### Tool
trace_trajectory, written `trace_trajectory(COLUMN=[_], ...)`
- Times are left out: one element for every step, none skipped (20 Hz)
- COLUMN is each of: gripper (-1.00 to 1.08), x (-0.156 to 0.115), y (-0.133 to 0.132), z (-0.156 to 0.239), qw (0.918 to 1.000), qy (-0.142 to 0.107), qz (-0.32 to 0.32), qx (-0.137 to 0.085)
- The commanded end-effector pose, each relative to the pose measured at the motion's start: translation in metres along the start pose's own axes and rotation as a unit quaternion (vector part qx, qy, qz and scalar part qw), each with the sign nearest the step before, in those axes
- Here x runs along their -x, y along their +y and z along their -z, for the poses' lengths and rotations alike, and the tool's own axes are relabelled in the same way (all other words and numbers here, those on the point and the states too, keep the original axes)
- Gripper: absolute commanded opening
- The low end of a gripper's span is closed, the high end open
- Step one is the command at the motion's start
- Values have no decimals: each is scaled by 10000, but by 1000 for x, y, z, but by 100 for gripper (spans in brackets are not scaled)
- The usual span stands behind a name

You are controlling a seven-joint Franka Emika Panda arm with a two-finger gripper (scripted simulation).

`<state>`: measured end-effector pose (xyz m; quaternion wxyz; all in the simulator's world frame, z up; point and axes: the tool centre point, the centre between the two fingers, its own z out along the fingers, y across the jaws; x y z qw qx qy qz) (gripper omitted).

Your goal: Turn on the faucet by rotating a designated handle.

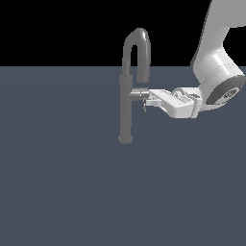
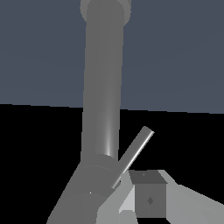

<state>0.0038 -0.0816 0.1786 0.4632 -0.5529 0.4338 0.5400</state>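
The faucet (image 1: 126, 110) is a slim grey column on a round base, with a gooseneck spout (image 1: 138, 36) ending in a thicker nozzle. The handle (image 1: 137, 92) is a short stub sticking out of the column toward the exterior view's right. My gripper (image 1: 148, 97) comes in level from that side, closed, its fingertips together just below the stub's end. A thin dark pin hangs under the stub. In the wrist view the column (image 2: 103, 87) fills the middle, a thin bright rod (image 2: 136, 149) slants beside it, and my closed fingers show close by.
The faucet stands alone on a flat grey-blue floor (image 1: 62, 192). My white arm (image 1: 216, 72) reaches down from the upper part of the exterior view's right side. The nozzle (image 1: 143, 72) hangs just above the handle and my fingers.
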Motion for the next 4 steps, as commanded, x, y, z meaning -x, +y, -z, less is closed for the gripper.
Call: trace_trajectory(gripper=[-100, -100, -100, -100], x=[-34, -38, -42, -42], y=[-9, -10, -11, -11], z=[-5, -5, -5, -5], qw=[9998, 9998, 9997, 9997], qy=[66, 66, 65, 65], qz=[-160, -179, -198, -198], qx=[-105, -111, -117, -117])
